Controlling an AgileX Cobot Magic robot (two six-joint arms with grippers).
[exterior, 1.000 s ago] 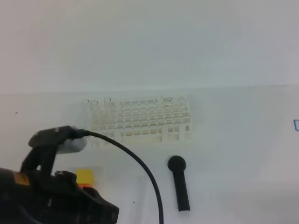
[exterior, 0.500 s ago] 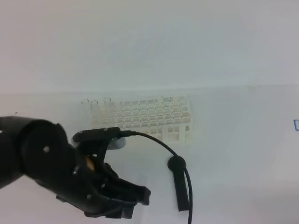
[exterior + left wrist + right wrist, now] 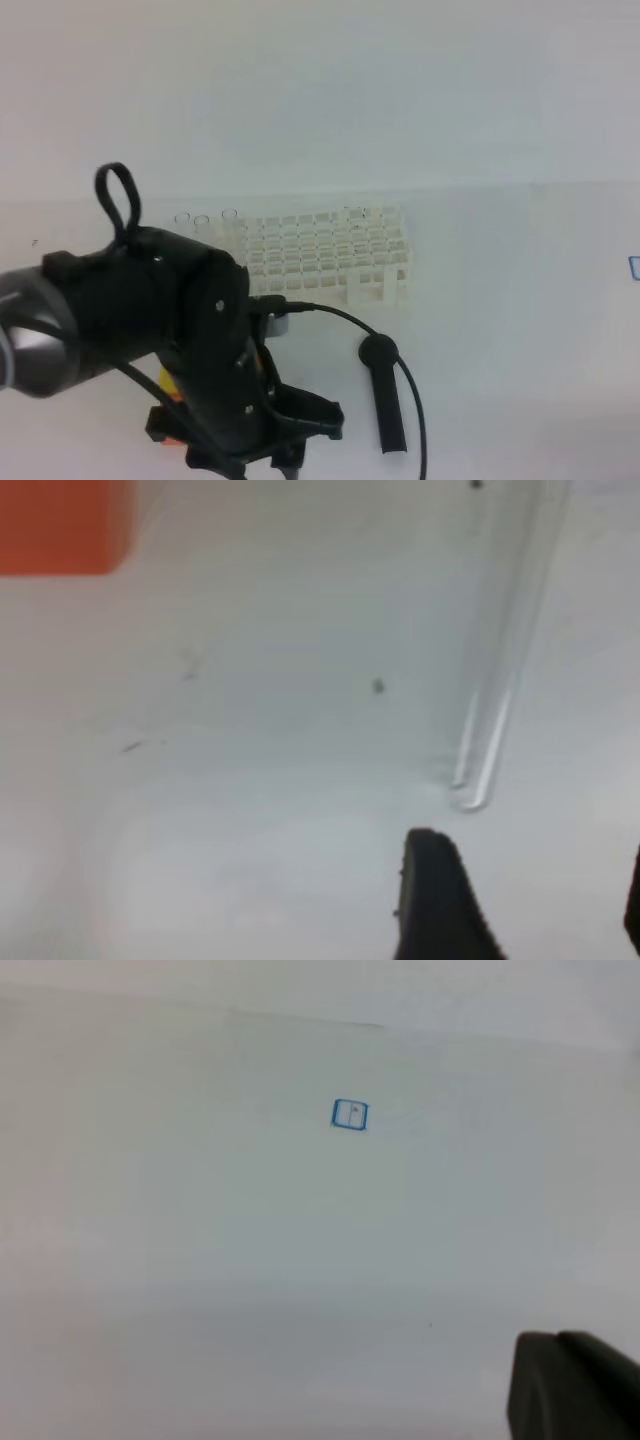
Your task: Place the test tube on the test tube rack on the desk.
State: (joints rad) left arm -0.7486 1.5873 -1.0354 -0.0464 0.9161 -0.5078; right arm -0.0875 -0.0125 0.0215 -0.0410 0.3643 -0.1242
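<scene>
The left end effector (image 3: 530, 900) is hovering low over the white bench (image 3: 500, 300) with its fingers spread wide and gripping nothing, while the test tube (image 3: 495, 670) is lying flat just ahead of the fingertips. The right end effector is sitting shut and empty, well away over a blue square mark (image 3: 349, 1114). The nearly invisible tube could roll or skid away from a misjudged closing, and lifted off-centre it could tilt and miss a hole in the test tube rack (image 3: 320, 255).

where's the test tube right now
In the left wrist view the test tube lies flat on the desk at upper right, rounded end just ahead of the open left end effector.
</scene>
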